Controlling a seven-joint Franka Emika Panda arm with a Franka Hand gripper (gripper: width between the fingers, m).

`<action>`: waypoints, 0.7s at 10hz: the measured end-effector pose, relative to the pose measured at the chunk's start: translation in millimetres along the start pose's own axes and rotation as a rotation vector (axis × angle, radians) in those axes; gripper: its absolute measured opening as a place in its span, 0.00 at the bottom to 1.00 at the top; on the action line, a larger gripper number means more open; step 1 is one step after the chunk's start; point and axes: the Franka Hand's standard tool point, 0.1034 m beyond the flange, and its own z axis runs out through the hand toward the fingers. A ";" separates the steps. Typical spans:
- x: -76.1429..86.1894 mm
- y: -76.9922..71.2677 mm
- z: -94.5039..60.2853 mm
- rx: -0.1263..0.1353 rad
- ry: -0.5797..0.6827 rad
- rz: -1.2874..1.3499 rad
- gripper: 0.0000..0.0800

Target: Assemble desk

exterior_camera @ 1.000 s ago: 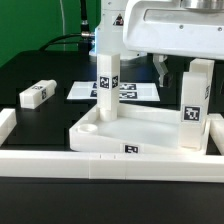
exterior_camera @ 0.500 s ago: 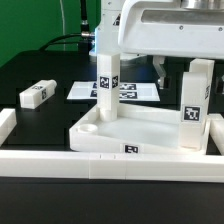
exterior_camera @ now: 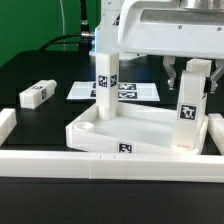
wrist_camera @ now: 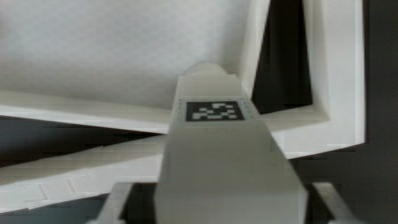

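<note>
The white desk tabletop (exterior_camera: 120, 150) lies on the table as a shallow rimmed tray. One tagged leg block (exterior_camera: 106, 85) stands upright at its far corner on the exterior view's left. A second leg (exterior_camera: 190, 110) stands at the corner on the exterior view's right, leaning slightly. My gripper (exterior_camera: 190, 72) straddles the top of this second leg. In the wrist view the leg (wrist_camera: 222, 150) fills the space between my fingers (wrist_camera: 121, 200), with a black finger pad against it on each side. The tabletop rim (wrist_camera: 71, 105) shows beneath it.
A loose leg block (exterior_camera: 37, 94) lies on the black table at the exterior view's left. The marker board (exterior_camera: 140, 92) lies flat behind the tabletop. Long white border rails (exterior_camera: 60, 165) run along the front and sides.
My fingers have narrowed on the second leg. That leg now leans a little, and the tabletop has shifted slightly toward the exterior view's left.
</note>
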 end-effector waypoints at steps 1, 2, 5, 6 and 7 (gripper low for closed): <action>-0.1 -0.1 0.0 0.001 0.000 0.044 0.36; -0.1 -0.2 0.0 0.001 0.000 0.122 0.36; -0.2 -0.2 0.1 0.001 -0.001 0.311 0.36; -0.2 -0.3 0.1 0.001 -0.001 0.348 0.36; -0.3 -0.4 0.2 0.003 -0.002 0.430 0.36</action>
